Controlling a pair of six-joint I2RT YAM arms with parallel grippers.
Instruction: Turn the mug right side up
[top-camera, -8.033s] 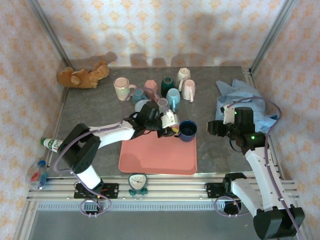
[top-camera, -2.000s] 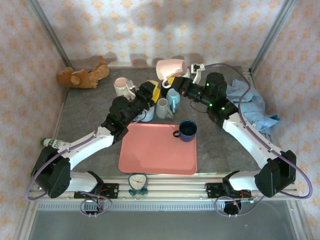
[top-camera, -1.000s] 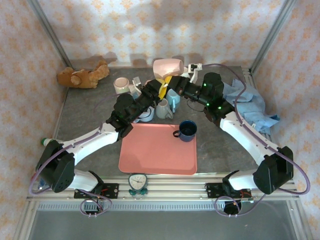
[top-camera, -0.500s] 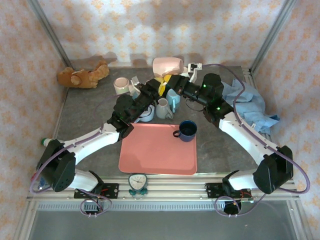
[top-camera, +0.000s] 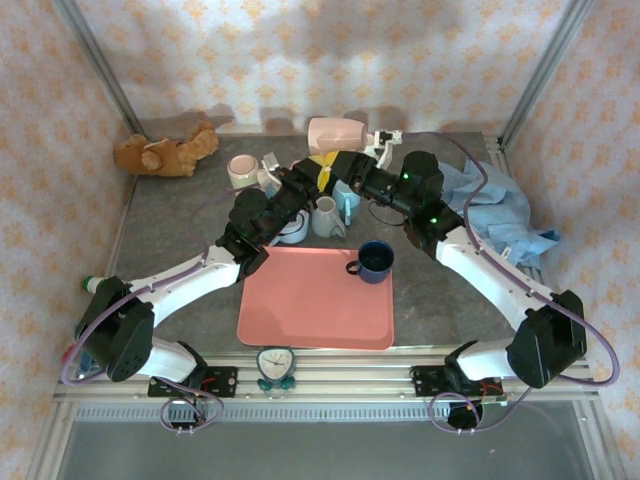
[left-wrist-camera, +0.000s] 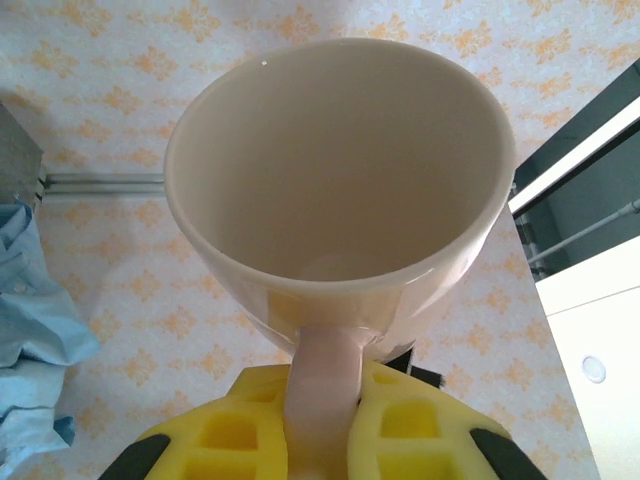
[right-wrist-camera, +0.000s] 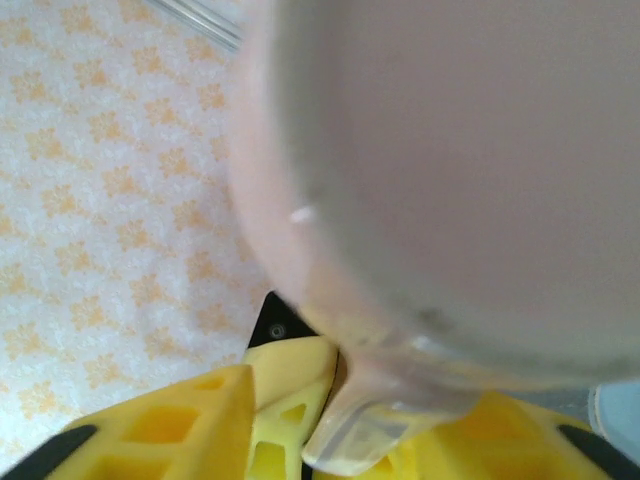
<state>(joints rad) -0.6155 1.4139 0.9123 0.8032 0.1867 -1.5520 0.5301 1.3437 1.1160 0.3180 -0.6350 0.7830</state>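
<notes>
At least six mugs: pink mug (top-camera: 336, 131), cream mug (top-camera: 240, 170), grey mug (top-camera: 325, 215), light-blue mug (top-camera: 347, 200), dark-blue mug (top-camera: 376, 260), white mug (top-camera: 291, 230). One pink tray (top-camera: 315, 312), one teddy bear (top-camera: 165, 152), one blue cloth (top-camera: 500, 215).

- Pink mug (top-camera: 335, 131) (left-wrist-camera: 340, 190): eight seconds back down among mug cluster (top-camera: 325, 215) at rear-centre of table (top-camera: 180, 230); now aloft above cluster, near rear edge. Two seconds back handle hung free at lower left; now handle pinched between yellow fingers.
- Left gripper (top-camera: 322, 172) (left-wrist-camera: 322, 425): was at tray (top-camera: 310, 310) far edge beside dark blue mug (top-camera: 376, 260); arm now stretched rearward; jaws closed within last second.
- Right gripper (top-camera: 350, 163) (right-wrist-camera: 350, 430): was folded by blue cloth (top-camera: 500, 215) at right edge; now reaching left over cluster, jaws parted.
</notes>
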